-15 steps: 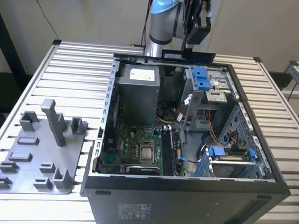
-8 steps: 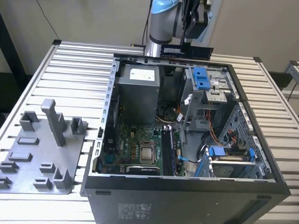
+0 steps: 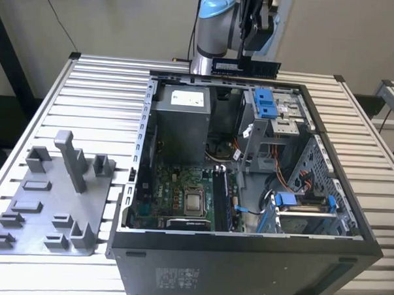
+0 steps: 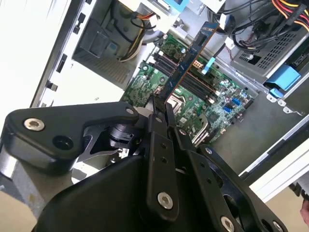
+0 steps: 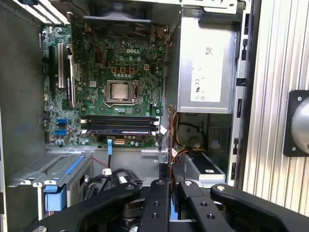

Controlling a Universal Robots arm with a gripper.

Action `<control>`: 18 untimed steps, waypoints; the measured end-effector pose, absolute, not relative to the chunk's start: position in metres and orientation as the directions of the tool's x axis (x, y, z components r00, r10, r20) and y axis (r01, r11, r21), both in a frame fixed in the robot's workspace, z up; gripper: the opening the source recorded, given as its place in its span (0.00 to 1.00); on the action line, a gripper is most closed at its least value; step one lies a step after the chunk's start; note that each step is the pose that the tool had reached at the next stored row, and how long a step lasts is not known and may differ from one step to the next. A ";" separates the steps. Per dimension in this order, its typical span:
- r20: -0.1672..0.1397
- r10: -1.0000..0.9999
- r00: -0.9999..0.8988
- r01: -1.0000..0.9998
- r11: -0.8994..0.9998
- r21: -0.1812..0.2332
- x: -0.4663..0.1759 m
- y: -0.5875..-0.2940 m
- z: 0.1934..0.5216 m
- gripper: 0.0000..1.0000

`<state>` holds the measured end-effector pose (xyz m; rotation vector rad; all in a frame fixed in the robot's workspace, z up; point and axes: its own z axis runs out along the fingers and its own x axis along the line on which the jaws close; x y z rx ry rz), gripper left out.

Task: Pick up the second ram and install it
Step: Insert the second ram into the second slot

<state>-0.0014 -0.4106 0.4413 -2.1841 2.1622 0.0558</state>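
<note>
Nearest in the exterior view is the dark side wall of the open computer case [image 3: 244,267], which stands along the near edge of the slatted table [image 3: 101,84]. Beside it, at the near corner on the exterior view's left, lies the grey holder tray [image 3: 50,213] with its upright posts. No stick is visible on the tray.

Inside the case the motherboard [image 3: 182,192] lies flat. The memory slots [image 5: 120,124] sit just beside the processor socket [image 5: 120,91], and one slot seems to hold a stick already. Farther in are the grey power supply [image 3: 185,121] and the drive cage with blue tabs [image 3: 267,105].

Farthest off, above the case's far edge, the gripper [image 3: 248,58] is clenched on the second ram [image 3: 246,67]. It holds the stick level in the air, clear of everything below. In the second wrist view the fingers [image 4: 155,113] pinch the board near its middle, and one end reaches out over the motherboard.

The step in hand looks like the carry toward a free slot. The stick appears to lie crosswise to the slots, so doing this well means bringing its long edge parallel to them. The board should be kept upright and square in the grip and steered clear of the drive cage and the loose cables [image 4: 251,24]. The key notch should be matched and both ends lowered evenly, so that neither corner seats first.
</note>
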 end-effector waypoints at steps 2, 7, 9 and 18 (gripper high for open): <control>-0.073 -0.997 0.011 -1.000 -0.009 -0.023 -0.001 -0.411 0.441 0.14; -0.073 -0.997 0.003 -1.000 -0.001 -0.023 -0.001 -0.411 0.441 0.14; -0.073 -0.997 -0.018 -1.000 0.020 -0.023 -0.001 -0.411 0.441 0.14; -0.073 -0.989 -0.128 -0.991 0.130 -0.023 -0.001 -0.411 0.441 0.14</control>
